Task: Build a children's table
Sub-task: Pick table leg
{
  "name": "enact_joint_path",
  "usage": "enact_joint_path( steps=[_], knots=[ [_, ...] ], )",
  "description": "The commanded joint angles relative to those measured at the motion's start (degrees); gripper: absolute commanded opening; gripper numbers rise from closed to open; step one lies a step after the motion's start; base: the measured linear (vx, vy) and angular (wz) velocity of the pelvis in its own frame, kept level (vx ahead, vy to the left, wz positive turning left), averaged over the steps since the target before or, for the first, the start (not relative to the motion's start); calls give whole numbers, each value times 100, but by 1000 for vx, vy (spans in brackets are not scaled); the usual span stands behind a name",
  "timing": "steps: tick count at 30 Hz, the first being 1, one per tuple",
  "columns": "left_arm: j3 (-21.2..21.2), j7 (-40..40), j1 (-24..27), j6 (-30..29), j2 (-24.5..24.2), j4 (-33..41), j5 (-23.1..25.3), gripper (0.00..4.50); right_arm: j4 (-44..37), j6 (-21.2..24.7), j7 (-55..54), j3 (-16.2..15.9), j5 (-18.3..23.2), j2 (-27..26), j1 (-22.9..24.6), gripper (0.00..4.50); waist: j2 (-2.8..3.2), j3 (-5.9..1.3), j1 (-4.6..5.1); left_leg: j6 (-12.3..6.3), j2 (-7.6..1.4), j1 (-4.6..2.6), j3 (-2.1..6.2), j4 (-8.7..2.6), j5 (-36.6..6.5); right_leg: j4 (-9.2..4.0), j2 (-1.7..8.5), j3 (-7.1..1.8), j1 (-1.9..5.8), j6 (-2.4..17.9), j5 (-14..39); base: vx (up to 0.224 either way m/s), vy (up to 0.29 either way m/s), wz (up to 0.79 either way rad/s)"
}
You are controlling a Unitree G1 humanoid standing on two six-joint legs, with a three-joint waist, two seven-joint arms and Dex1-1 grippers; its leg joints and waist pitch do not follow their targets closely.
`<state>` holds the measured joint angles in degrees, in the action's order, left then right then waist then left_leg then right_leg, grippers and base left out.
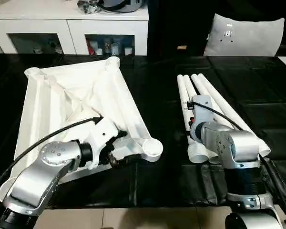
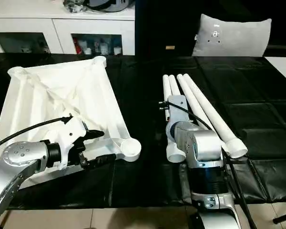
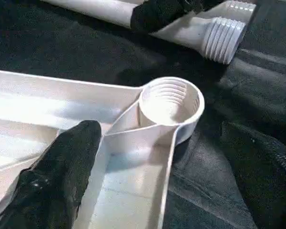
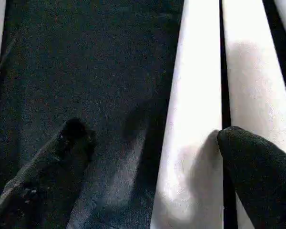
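Note:
The children's table lies in parts on a black cloth. Its white top (image 1: pixel 76 100) rests upside down on the left, ribs up, with a threaded round corner socket (image 3: pixel 169 102) nearest me. My left gripper (image 2: pixel 96 147) is open beside that socket. One black finger (image 3: pixel 62 167) sits inside the top, and the rim passes between the jaws. Several white tapered legs (image 1: pixel 214 105) lie side by side on the right. My right gripper (image 4: pixel 148 138) is open low over them, and its fingers (image 4: pixel 257 176) straddle one leg.
A white cabinet (image 1: pixel 69 28) with shelves stands along the back. A grey cushion (image 1: pixel 245 36) leans at the back right. The black cloth (image 1: pixel 162 95) shows bare between the top and the legs. Pale floor tiles (image 1: pixel 133 217) run along the near edge.

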<state>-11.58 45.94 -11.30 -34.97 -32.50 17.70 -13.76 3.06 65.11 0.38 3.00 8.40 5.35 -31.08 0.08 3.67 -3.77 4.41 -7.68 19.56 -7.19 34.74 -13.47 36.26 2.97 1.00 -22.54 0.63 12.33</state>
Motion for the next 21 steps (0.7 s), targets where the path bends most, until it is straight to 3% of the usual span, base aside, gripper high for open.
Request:
enact_joint_path(
  steps=[1,8,16,21],
  knots=[
    [-37,11,-16,20,-12,11,31,445,36,46,-55,95,2,-34,40,450,3,-374,-33,145,-312,52,18,-397,249,-311,409,-250,365,1116,-168,0,0,0],
    [-48,22,-83,-22,-7,-18,-17,448,35,158,16,200,132,-194,124,433,1,-369,-35,146,-313,52,19,-404,184,-318,411,-251,359,1113,-90,0,0,0],
    [-35,-53,-93,-13,44,-41,0,450,344,206,170,178,213,-262,67,360,-14,-362,-47,177,-322,52,23,-425,-3,-342,423,-252,348,1067,229,0,0,0],
    [-29,-108,-84,24,79,-68,34,450,552,218,192,341,297,-342,56,311,-30,-349,-46,213,-322,49,22,-449,-203,-381,428,-251,324,994,564,0,0,0]
  ],
)
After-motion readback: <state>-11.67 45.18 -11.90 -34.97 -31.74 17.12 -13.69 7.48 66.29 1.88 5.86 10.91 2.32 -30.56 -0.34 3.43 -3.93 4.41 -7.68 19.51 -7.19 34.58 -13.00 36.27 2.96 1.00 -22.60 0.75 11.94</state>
